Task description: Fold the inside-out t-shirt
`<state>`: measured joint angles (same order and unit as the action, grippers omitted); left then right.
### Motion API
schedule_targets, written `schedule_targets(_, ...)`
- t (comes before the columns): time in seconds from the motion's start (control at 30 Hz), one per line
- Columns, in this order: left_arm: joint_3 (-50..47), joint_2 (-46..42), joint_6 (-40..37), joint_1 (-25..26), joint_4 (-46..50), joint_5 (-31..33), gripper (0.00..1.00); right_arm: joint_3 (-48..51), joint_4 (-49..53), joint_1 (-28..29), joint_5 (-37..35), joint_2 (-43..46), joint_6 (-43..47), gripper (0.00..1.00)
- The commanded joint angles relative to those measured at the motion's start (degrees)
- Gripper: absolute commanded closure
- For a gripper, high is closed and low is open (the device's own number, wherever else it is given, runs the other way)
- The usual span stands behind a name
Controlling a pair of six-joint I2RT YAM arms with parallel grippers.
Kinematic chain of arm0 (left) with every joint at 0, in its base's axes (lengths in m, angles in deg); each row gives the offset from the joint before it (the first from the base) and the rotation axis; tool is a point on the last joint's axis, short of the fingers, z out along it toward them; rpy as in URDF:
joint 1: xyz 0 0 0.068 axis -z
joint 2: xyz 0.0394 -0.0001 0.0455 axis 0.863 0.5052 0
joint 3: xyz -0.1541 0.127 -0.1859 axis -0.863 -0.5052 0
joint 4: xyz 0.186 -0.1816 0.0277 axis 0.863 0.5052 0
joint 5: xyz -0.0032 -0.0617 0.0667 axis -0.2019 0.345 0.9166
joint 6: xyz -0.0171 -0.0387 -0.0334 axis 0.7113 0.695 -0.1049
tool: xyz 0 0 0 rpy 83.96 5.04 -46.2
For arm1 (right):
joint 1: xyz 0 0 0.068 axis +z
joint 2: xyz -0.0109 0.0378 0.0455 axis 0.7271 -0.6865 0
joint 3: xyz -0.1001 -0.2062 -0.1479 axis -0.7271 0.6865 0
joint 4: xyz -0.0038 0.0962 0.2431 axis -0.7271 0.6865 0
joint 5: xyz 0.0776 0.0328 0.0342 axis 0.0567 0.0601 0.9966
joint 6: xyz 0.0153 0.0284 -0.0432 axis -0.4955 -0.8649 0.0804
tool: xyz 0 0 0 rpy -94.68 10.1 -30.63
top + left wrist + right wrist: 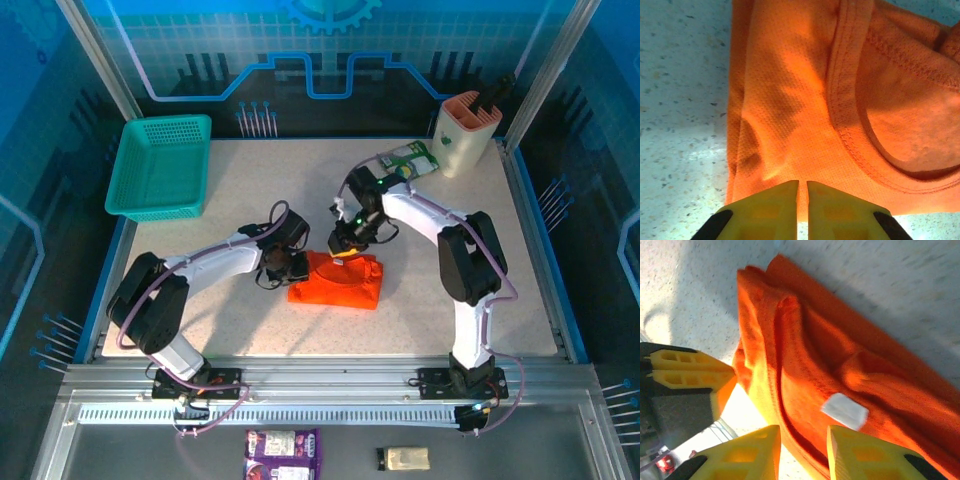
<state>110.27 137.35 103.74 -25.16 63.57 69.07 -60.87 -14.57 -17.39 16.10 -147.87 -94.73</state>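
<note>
The inside-out t-shirt (338,282) lies as a small, bright orange folded bundle at the middle of the table. My left gripper (288,266) sits at its left edge. In the left wrist view that gripper (802,184) is shut to a thin slit above the shirt's (790,100) near hem, beside the neck seam. My right gripper (348,243) hangs over the bundle's far edge. It (803,432) is open and straddles a folded edge of the shirt (810,355), with a white label (844,410) just ahead of its right finger.
A teal mesh basket (160,166) stands at the back left. A beige holder (466,132) and a green packet (408,160) are at the back right. Small packets (283,447) lie below the front rail. Bare tabletop (250,190) surrounds the shirt.
</note>
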Motion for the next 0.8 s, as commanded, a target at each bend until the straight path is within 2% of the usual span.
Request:
schedule_targets(0.0,-0.4,1.1,-0.2,-0.2,-1.1,-2.4,0.88,2.6,-6.1,1.4,5.7,-0.7,-3.9,0.69)
schedule_targets(0.17,-0.2,-0.4,-0.3,-0.1,-1.0,-2.7,0.88,2.6,-8.5,0.9,-1.1,-5.3,-5.9,0.72)
schedule_targets(0.33,1.8,-0.4,-0.1,0.8,-1.6,-5.0,0.89,1.4,-6.9,1.2,-2.4,-7.2,-5.1,0.75)
schedule_targets(0.53,8.2,5.1,-0.1,3.5,-1.3,-6.7,0.89,3.0,-7.5,2.0,-1.7,3.7,-9.1,0.71)
schedule_targets(0.77,12.6,12.0,-1.1,5.9,0.1,-6.6,0.92,14.5,-9.0,-1.5,-4.6,16.0,-13.9,0.71)
